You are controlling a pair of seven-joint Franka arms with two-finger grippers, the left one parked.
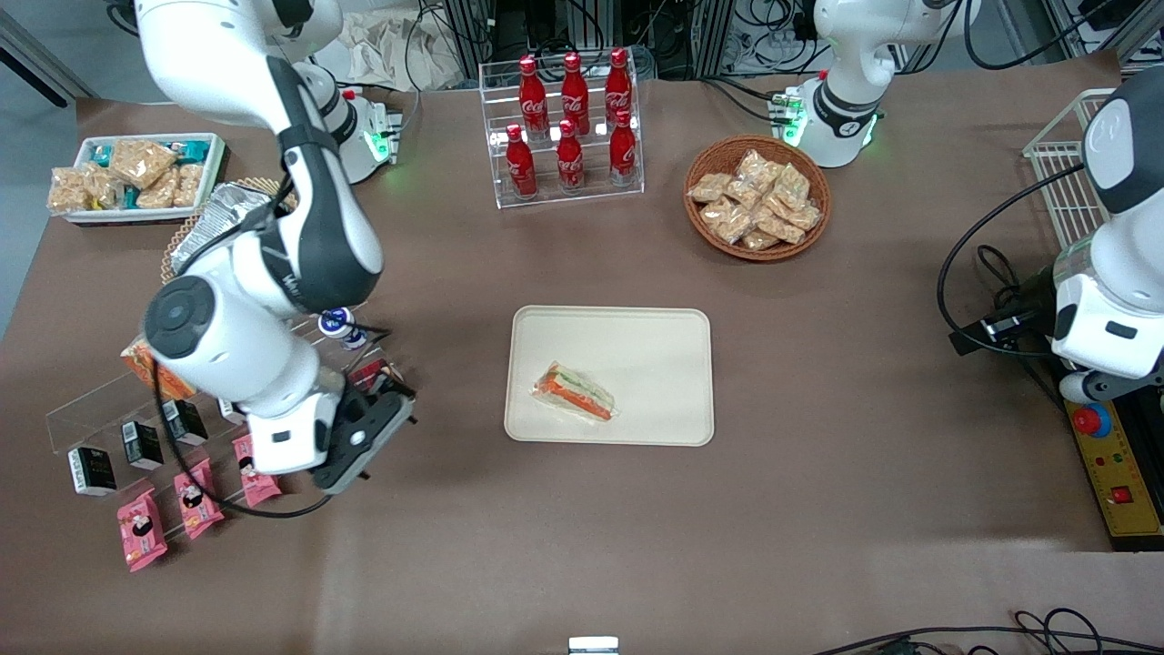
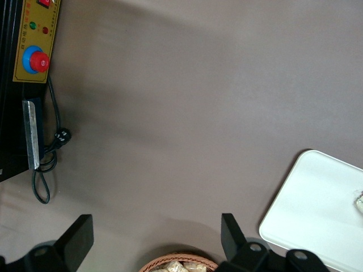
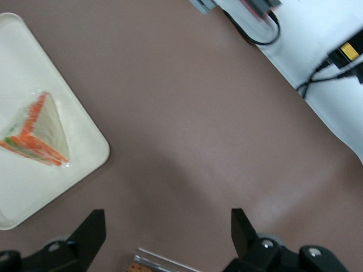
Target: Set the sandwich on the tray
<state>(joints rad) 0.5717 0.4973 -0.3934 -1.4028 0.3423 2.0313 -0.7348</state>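
The sandwich (image 1: 575, 391), a slim wedge in clear wrap with orange-red and green stripes, lies flat on the cream-beige tray (image 1: 655, 364) in the middle of the table. It lies on the part of the tray toward the working arm's end. My right gripper (image 1: 373, 428) hangs over bare table between the tray and the acrylic snack shelf, apart from the sandwich. In the right wrist view the gripper (image 3: 167, 232) is open and empty, and the sandwich (image 3: 37, 133) rests on the tray (image 3: 22, 187) near its rounded corner.
An acrylic shelf (image 1: 109, 418) with small dark and pink packs stands beside the gripper. A cola bottle rack (image 1: 568, 127), a wicker basket (image 1: 757, 197) and a white bin of snacks (image 1: 136, 175) lie farther from the front camera. A control box (image 1: 1123, 473) sits at the parked arm's end.
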